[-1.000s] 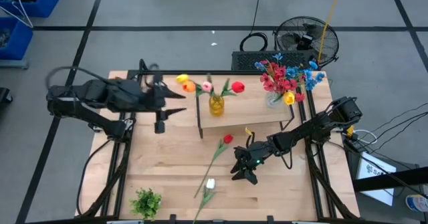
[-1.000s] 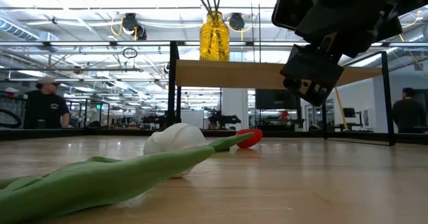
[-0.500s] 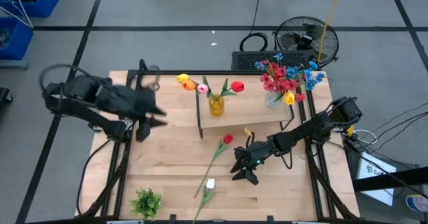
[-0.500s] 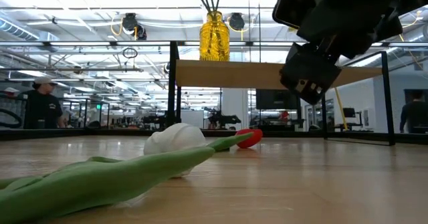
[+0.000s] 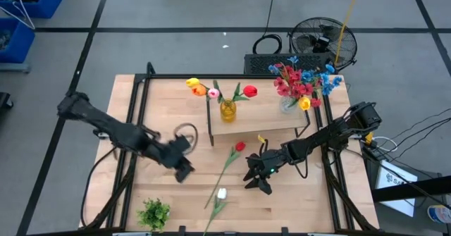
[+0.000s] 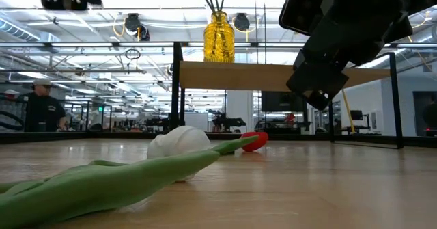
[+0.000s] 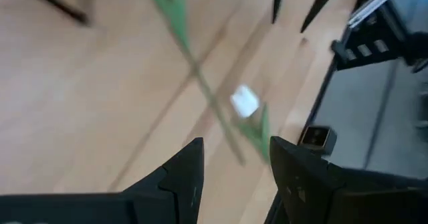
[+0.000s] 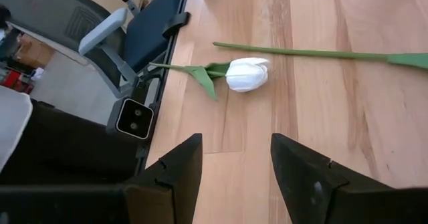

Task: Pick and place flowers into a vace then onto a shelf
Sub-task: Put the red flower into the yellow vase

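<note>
A white tulip (image 5: 222, 193) (image 8: 247, 74) (image 7: 244, 101) (image 6: 179, 143) and a red tulip (image 5: 239, 146) (image 6: 254, 141) lie flat on the table with their green stems apart. On the shelf (image 5: 257, 127) stands a yellow vase (image 5: 227, 110) (image 6: 218, 37) holding yellow, orange, pink and red tulips. A clear vase (image 5: 287, 103) with a red spray, blue blossoms and a yellow tulip stands at the shelf's right end. My left gripper (image 5: 184, 172) (image 7: 234, 167) hovers open, left of the stems. My right gripper (image 5: 258, 182) (image 8: 231, 164) hovers open, right of the white tulip.
A short green leafy clump (image 5: 153, 212) sits at the near left corner. The shelf's black legs (image 5: 211, 132) stand behind the loose tulips. A fan (image 5: 320, 44) and cables lie beyond the far edge. People stand in the room behind (image 6: 44, 109).
My left arm has swung from beside the shelf's left end toward the near edge and the table's middle. Its gripper now hangs over the table left of the loose tulips. The right arm and the flowers have stayed where they were.
</note>
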You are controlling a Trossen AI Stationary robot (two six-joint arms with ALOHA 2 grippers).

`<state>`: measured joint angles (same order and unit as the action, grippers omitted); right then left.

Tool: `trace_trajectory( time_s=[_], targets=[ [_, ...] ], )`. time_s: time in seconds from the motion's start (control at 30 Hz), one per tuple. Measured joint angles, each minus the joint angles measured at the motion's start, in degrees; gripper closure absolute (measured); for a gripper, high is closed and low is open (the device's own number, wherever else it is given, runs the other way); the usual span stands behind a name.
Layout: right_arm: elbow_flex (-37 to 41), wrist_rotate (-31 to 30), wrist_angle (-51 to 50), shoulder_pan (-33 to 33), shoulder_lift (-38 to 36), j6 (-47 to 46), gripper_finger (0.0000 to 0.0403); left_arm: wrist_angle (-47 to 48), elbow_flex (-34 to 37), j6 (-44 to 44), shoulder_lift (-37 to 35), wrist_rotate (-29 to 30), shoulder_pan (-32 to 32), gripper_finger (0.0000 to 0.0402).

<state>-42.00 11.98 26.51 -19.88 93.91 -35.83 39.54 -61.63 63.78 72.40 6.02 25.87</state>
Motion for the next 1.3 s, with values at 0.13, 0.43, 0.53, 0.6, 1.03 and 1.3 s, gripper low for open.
trace_trajectory(
  time_s=[0.13,0.43,0.53,0.6,1.03,1.3],
  targets=[
    [0.0,0.0,-0.1,0.0,0.0,1.6,0.0234,-19.9,8.2,-2.7,7.2,-0.7,0.2,0.0227],
    [0.0,0.0,-0.2,0.0,0.0,2.0,0.0234,-32.6,8.8,-15.2,26.2,15.4,-0.7,0.0227],
    [0.0,0.0,-0.2,0.0,0.0,2.0,0.0234,-41.5,8.6,-18.3,29.7,17.5,-1.3,0.0227],
    [0.0,0.1,-0.2,0.0,0.0,2.0,0.0234,-44.2,8.6,-18.5,31.2,20.6,-1.9,0.0227],
    [0.0,0.1,-1.2,0.0,0.0,2.0,0.0234,-55.5,8.6,-31.6,39.7,22.4,-7.4,0.0227],
    [0.0,0.1,-1.6,0.0,0.0,2.0,0.0234,-54.6,8.5,-30.8,41.4,17.8,-9.5,0.0232]
  ],
)
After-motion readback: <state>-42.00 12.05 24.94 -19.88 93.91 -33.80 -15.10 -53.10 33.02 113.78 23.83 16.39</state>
